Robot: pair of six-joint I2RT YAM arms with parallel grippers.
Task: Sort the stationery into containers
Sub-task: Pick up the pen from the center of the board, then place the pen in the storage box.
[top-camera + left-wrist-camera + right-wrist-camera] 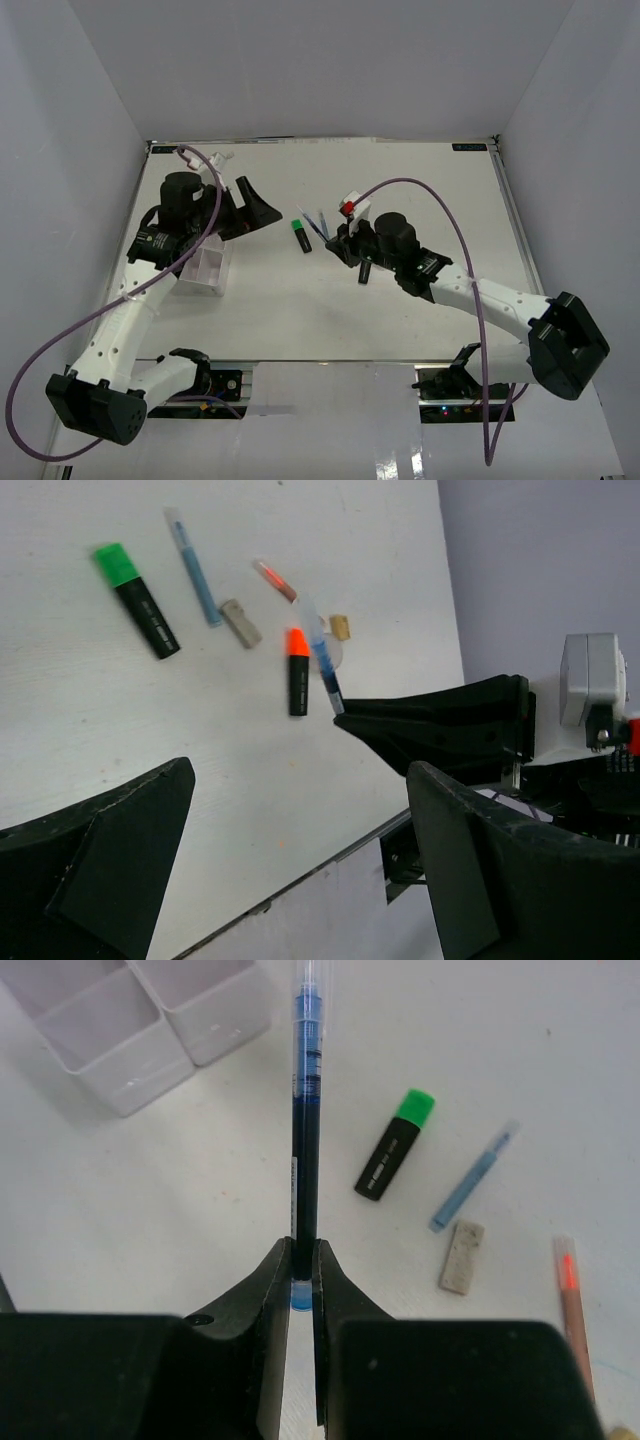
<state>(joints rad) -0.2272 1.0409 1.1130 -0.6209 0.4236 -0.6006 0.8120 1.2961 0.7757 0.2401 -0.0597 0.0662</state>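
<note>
**Blue pen clamped in the right jaws; left jaws wide and empty**

The right jaws are seen pressed together on the rear end of a thin dark-blue pen [304, 1110], whose clear barrel is pointed straight ahead from them. From the left wrist view, this pen [322, 652] is shown slanting away from the black fingertips, with the orange-capped highlighter [297, 672] lying just beside it on the white counter [430, 190]. The pen's far tip is held in the air above the counter.

The left jaws are held wide apart with nothing between them, above the counter beside the white organizer tray [205, 270]. The tray [220, 1032] is also seen at the upper left of the right wrist view, ahead and to the left of the held pen and apart from it; the compartments visible there hold nothing.

The remaining stationery is spread flat on the counter to the right of the held pen. The green-capped highlighter [395, 1147] is nearest, followed by a light-blue pen [475, 1176], a small grey block [461, 1256] just below that pen, and a pink pen [572, 1295] at the frame's edge. A small tan block [339, 627] is seen near the held pen's tip in the left wrist view.
</note>
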